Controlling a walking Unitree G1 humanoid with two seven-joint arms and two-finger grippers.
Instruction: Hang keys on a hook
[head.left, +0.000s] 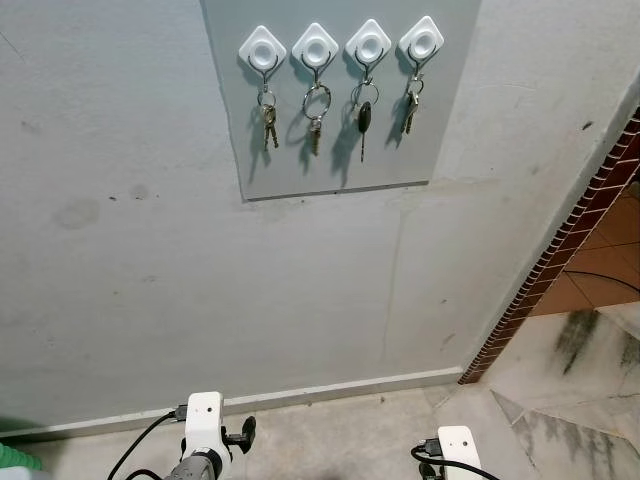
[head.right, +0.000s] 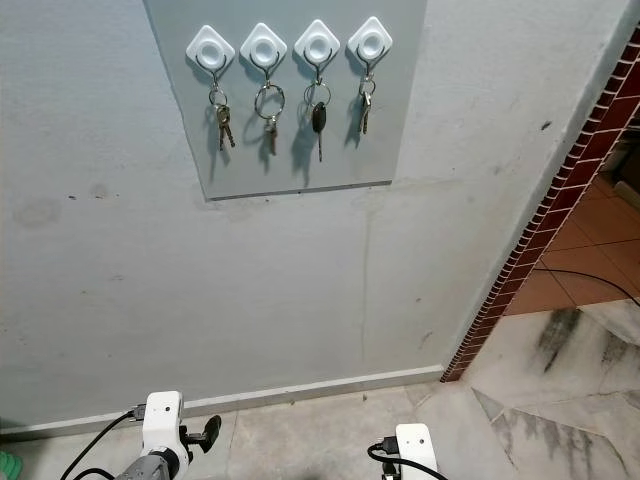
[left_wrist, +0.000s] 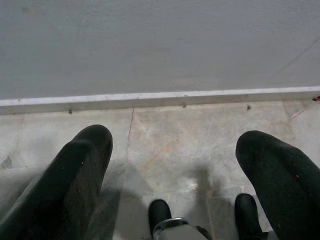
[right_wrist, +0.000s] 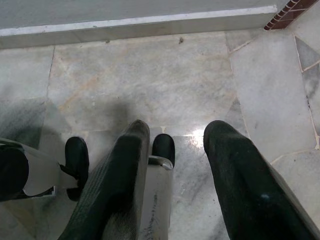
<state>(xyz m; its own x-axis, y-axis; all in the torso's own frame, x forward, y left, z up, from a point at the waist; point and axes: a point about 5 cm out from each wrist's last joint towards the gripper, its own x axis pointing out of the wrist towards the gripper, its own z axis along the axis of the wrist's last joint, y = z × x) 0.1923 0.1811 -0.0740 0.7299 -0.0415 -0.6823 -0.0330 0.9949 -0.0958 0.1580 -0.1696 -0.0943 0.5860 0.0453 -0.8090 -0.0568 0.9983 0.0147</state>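
- A grey wall (head.left: 150, 280) faces the robot, with a darker grey panel (head.left: 340, 160) fixed high on it.
- Four white diamond-shaped hooks run in a row across the top of the panel, and each one carries keys.
- The first hook (head.left: 263, 48), farthest left, holds a small ring with brass-coloured keys (head.left: 269, 122) hanging straight down.
- The second hook (head.left: 316, 46) holds a large round ring with a short key bunch (head.left: 315, 132) under it.
- The third hook (head.left: 368, 43) holds a black-headed key (head.left: 365, 125) with a long thin blade, the lowest-hanging of the four.
- The fourth hook (head.left: 421, 40), farthest right, holds a small bunch of keys (head.left: 410, 108).
- A white skirting strip (head.left: 330, 388) runs along the foot of the wall, above the marble floor (right_wrist: 150, 80).
- To the right, a brick-edged corner (head.left: 560, 250) leads to reddish tiles (head.left: 600, 260).
- The left arm (head.left: 203, 430) hangs low near the floor; the left gripper (left_wrist: 175, 165) points at the floor and skirting with its two black fingers (left_wrist: 75, 180) spread wide apart, holding nothing.
- The right arm (head.left: 458, 448) hangs low as well; the right gripper (right_wrist: 175, 145) has its fingers (right_wrist: 240, 180) apart over the marble, also empty.
- Between the fingers in both wrist views, the robot's black feet (right_wrist: 77, 159) stand on the floor.
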